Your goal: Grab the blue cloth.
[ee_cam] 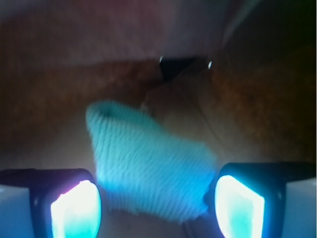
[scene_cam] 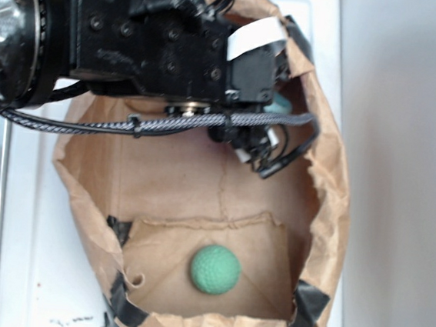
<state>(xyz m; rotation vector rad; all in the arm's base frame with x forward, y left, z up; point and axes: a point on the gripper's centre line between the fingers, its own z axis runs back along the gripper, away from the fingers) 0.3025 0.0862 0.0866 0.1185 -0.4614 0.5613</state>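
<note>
The blue cloth (ee_cam: 148, 158) is a pale teal ribbed rag lying on the brown paper floor of a bag. In the wrist view it fills the space between my two fingers. My gripper (ee_cam: 157, 206) is open, one pad (ee_cam: 77, 210) left of the cloth and one pad (ee_cam: 237, 206) right of it, neither clearly pressing it. In the exterior view the arm (scene_cam: 175, 43) covers the cloth; only a teal sliver (scene_cam: 281, 105) shows at the bag's upper right. The gripper's fingers are partly hidden there.
A crumpled brown paper bag (scene_cam: 330, 197) with black tape at its corners surrounds everything. A round green textured ball (scene_cam: 215, 270) lies on the bag floor near the front wall. A braided cable (scene_cam: 168, 124) hangs across the bag.
</note>
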